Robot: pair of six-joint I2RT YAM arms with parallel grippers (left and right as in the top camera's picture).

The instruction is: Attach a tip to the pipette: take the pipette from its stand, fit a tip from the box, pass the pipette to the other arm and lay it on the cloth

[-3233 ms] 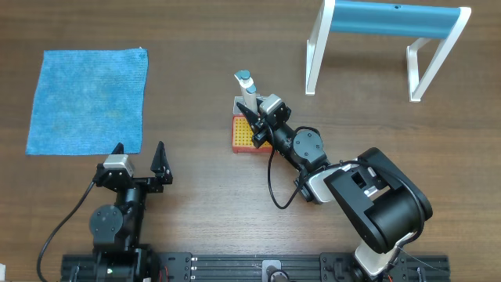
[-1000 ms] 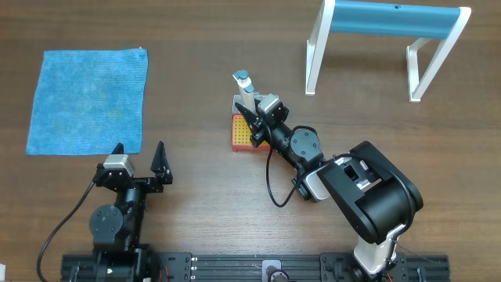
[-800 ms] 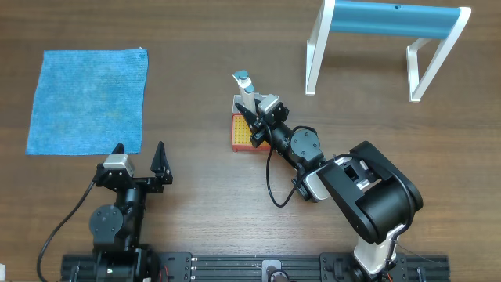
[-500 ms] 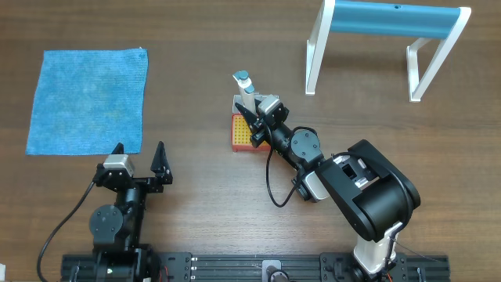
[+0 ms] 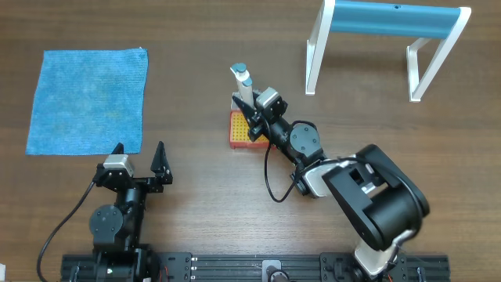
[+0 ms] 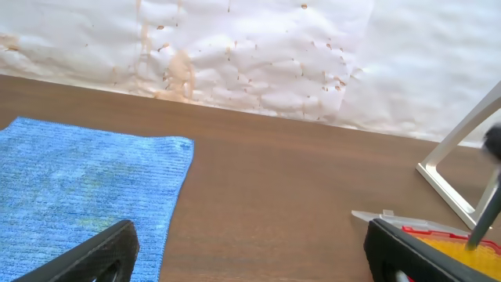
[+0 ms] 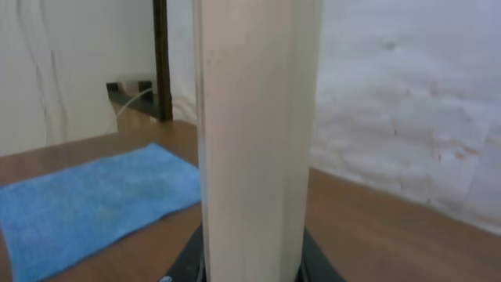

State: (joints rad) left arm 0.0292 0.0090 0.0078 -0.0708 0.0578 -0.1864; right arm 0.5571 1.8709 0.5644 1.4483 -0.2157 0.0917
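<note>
"Starting with item one: where is the pipette recorded?"

"Pipette, white body with a blue-grey cap. It is held upright in the right gripper, whose fingers are clenched on its body. In the right wrist view the pipette is seen rising straight out of the dark fingers. It is positioned at the tip box. From the left wrist view its thin lower shaft is seen slanting down to the box's top; whether contact is made cannot be told."

"Item two, the tip box?"

"Red walls, yellow-orange rack. It is set on the wooden table near the middle, directly in front of the right arm."

"Item three?"

"Cloth, blue, laid flat at the table's far left, well apart from the box."

"Item four?"

"Stand, white legs and a blue top bar, placed at the far right."

"And the other arm?"

"Left gripper, released, fingers spread wide. It is kept low near its own base, just short of the cloth's near edge. The cloth and the tip box are seen beyond its fingers, on either side, in its wrist view."
</note>
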